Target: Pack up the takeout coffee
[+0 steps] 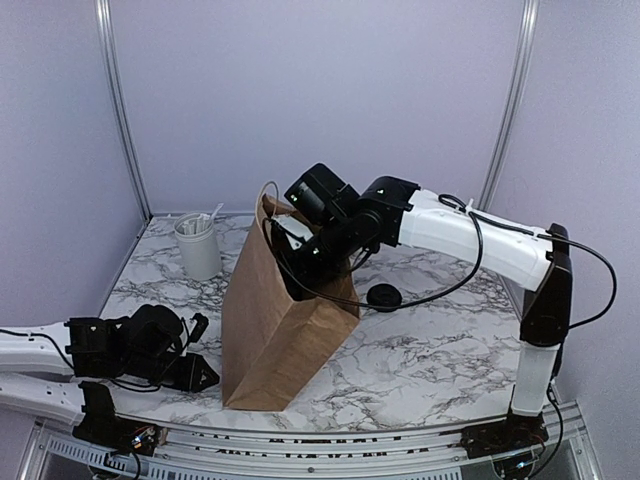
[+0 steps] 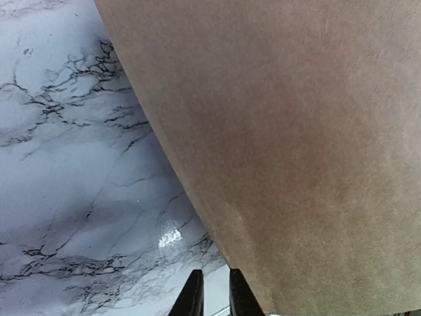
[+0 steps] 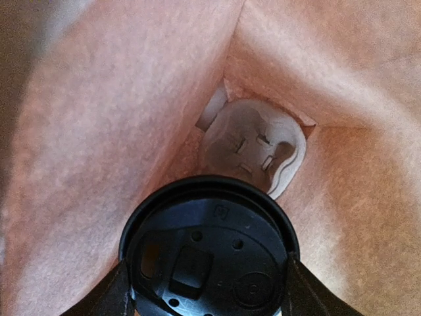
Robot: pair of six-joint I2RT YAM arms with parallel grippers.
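A takeout coffee with a round black lid point(image 3: 209, 253) sits between the fingers point(image 3: 112, 296) of my right gripper point(image 3: 207, 264), which is shut on it. The lid hides the cup's white side. The cup hangs inside the brown paper bag point(image 1: 275, 320), above a white moulded carrier point(image 3: 256, 148) on the bag's bottom. From the top view my right gripper point(image 1: 300, 250) reaches into the bag's mouth. My left gripper point(image 1: 200, 373) lies low on the table by the bag's lower left side point(image 2: 296, 145). Its fingers point(image 2: 195, 296) stand a narrow gap apart with only marble between them.
A second black lid point(image 1: 384, 296) lies loose on the marble table point(image 1: 420, 350) right of the bag. A grey-white canister of utensils point(image 1: 197, 245) stands at the back left. Metal posts and purple walls close in the back.
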